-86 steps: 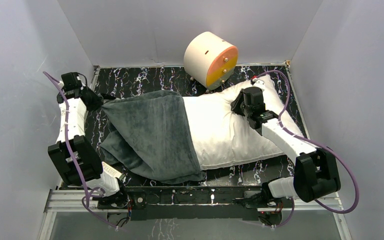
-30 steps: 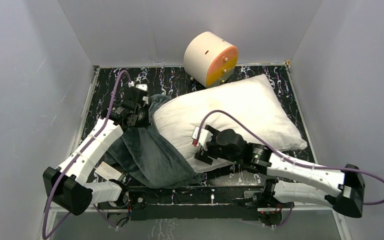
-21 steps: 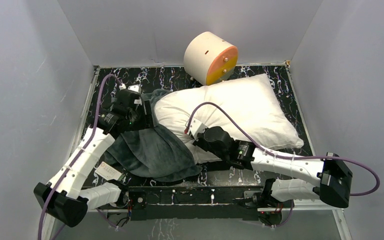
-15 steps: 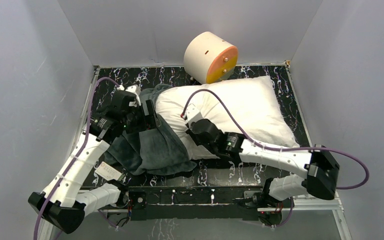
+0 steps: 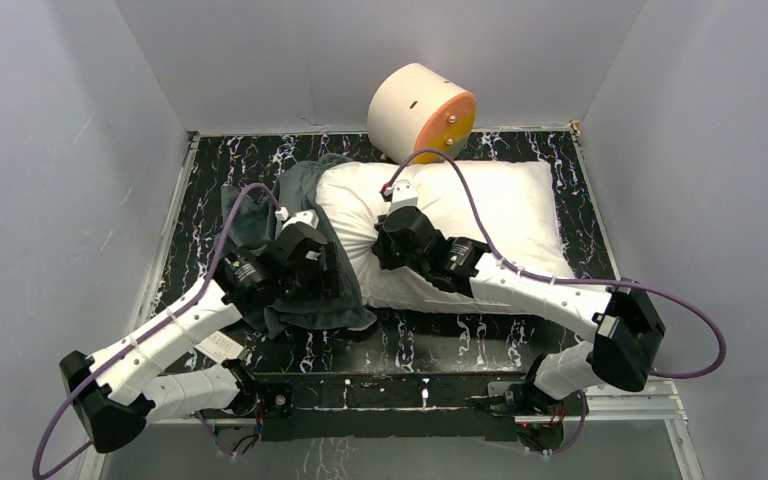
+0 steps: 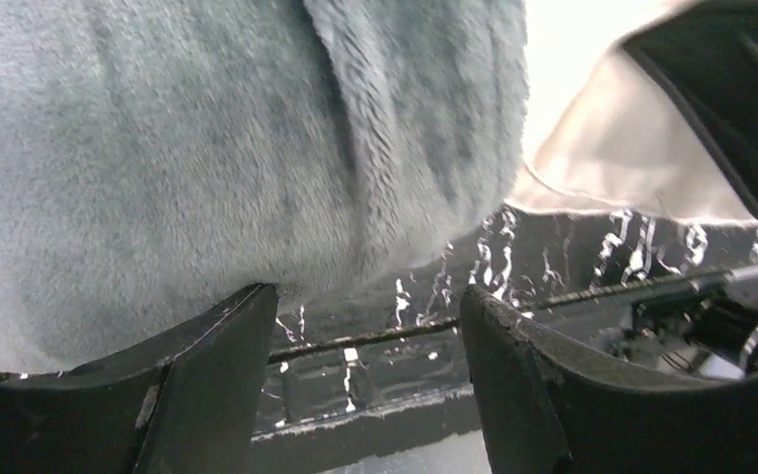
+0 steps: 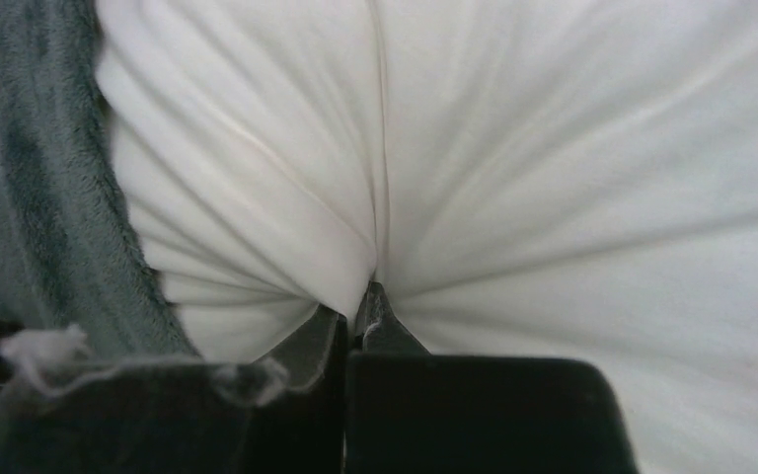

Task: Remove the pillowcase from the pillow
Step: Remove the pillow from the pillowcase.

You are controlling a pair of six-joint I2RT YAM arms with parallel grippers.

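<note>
The white pillow (image 5: 480,210) lies across the middle and right of the table. The dark grey pillowcase (image 5: 295,195) is bunched around its left end only, and no striped face shows. My right gripper (image 5: 380,252) is on the pillow's left part. In the right wrist view it (image 7: 360,296) is shut on a pinched fold of the pillow (image 7: 572,178), with the pillowcase (image 7: 49,227) at the left. My left gripper (image 5: 312,285) sits over the pillowcase's near fold. In the left wrist view it (image 6: 367,291) is open and holds nothing, and the grey pillowcase (image 6: 207,148) rests against its left finger.
A cream-and-orange cylinder (image 5: 422,120) stands against the back wall, just behind the pillow. Grey walls close in the left, right and back. A white tag (image 5: 222,345) lies by the left arm's base. Black marbled tabletop (image 5: 520,330) shows in front of the pillow.
My right gripper shut on the pillow and drew it back, so more white shows. My left gripper let go of the pillowcase, opened and moved toward the near middle.
</note>
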